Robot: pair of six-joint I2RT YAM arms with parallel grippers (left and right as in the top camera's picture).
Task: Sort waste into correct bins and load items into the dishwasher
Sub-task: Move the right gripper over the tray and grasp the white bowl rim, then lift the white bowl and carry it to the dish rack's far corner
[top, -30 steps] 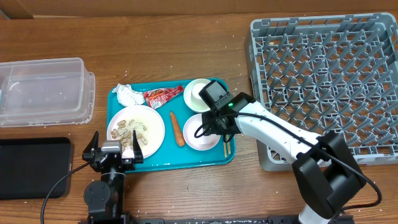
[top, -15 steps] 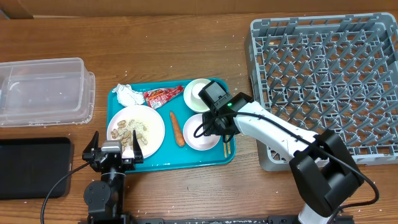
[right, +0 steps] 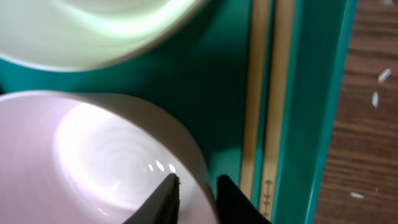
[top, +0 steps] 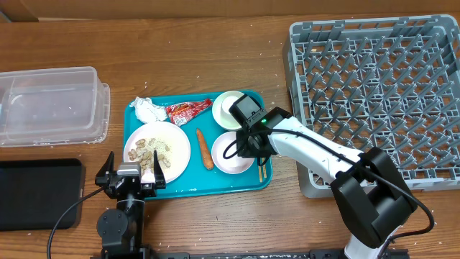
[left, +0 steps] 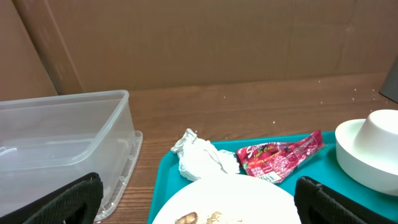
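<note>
Teal tray (top: 188,188) right edge: chopsticks (right: 267,93) | right hand (right: 196,190) closes around bowl (right: 106,162) rim

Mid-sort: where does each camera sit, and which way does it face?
Overhead: fixed above the table, looking straight down on teal tray, dish rack and tub; left arm and right arm show.
Left wrist: low at the tray's near edge, facing the cardboard wall past napkin and wrapper; open left claw frames the bottom corners.
Right wrist: close above, looking down at the front bowl and chopsticks; right claw is closing around the bowl's rim.
Shared: overhead and left wrist both show napkin, wrapper, tub.
</note>
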